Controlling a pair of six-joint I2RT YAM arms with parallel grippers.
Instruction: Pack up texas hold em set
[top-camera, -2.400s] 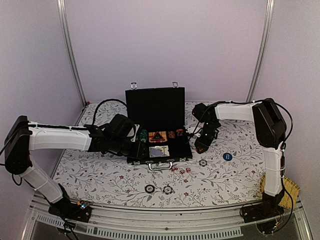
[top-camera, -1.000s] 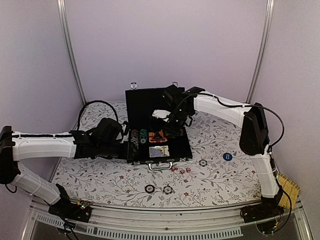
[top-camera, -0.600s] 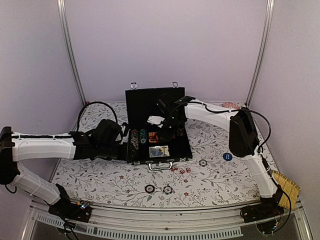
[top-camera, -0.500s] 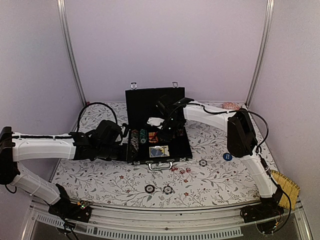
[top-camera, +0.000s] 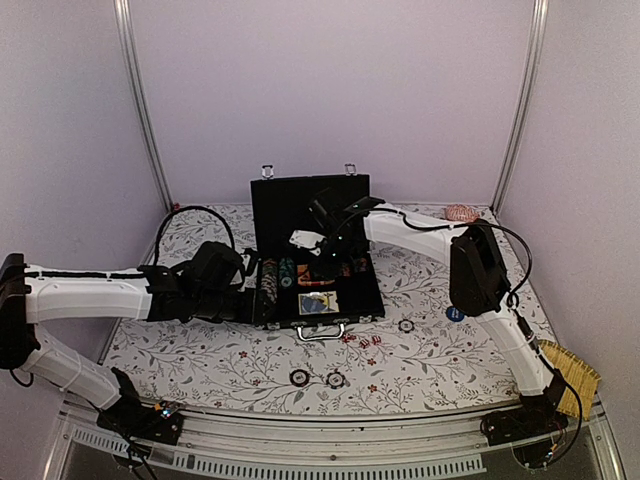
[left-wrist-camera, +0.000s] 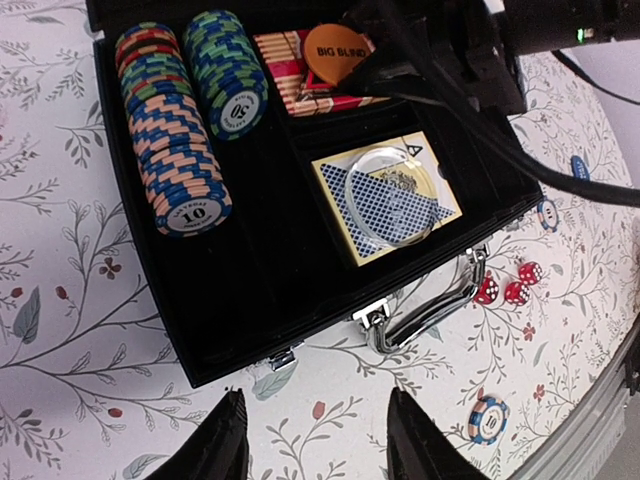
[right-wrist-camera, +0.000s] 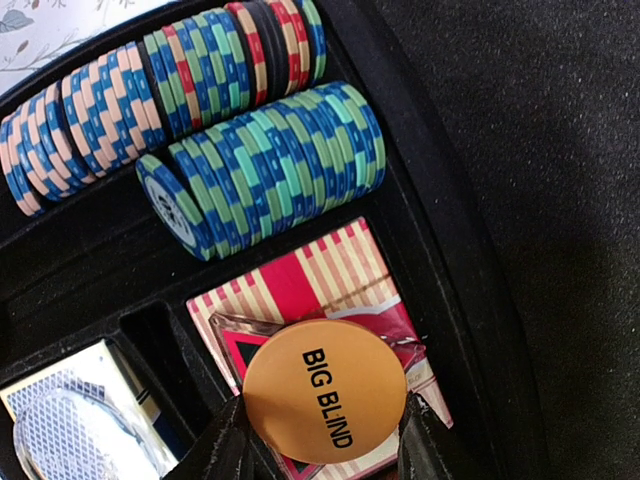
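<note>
Black left gripper (left-wrist-camera: 315, 445): hovers released and empty just left of the open briefcase (top-camera: 300, 205). Inside the briefcase: chip rows (left-wrist-camera: 175, 150), cards (left-wrist-camera: 390, 195). Right gripper (right-wrist-camera: 320, 425): grasps orange disc (right-wrist-camera: 325, 385) over the briefcase's back compartment. Red dice (left-wrist-camera: 505, 288) just in front of the briefcase.

FLORAL-CLOTH TABLE: A table (top-camera: 200, 350) draped in a leaf-and-flower print carries an open black briefcase (left-wrist-camera: 150, 330), its front wall and silver handle just ahead of the left gripper (left-wrist-camera: 318, 425). Ahead and to the right of that gripper, past the handle, sit red dice (left-wrist-camera: 508, 288), with one striped chip (left-wrist-camera: 487, 420) nearer, off its right finger, another chip (left-wrist-camera: 545, 213) by the case's corner and a blue disc (left-wrist-camera: 580, 167) farther out. A pink ridged shell (top-camera: 460, 212) lies well to the right of the right gripper (top-camera: 323, 265), at the table's far side.
</note>
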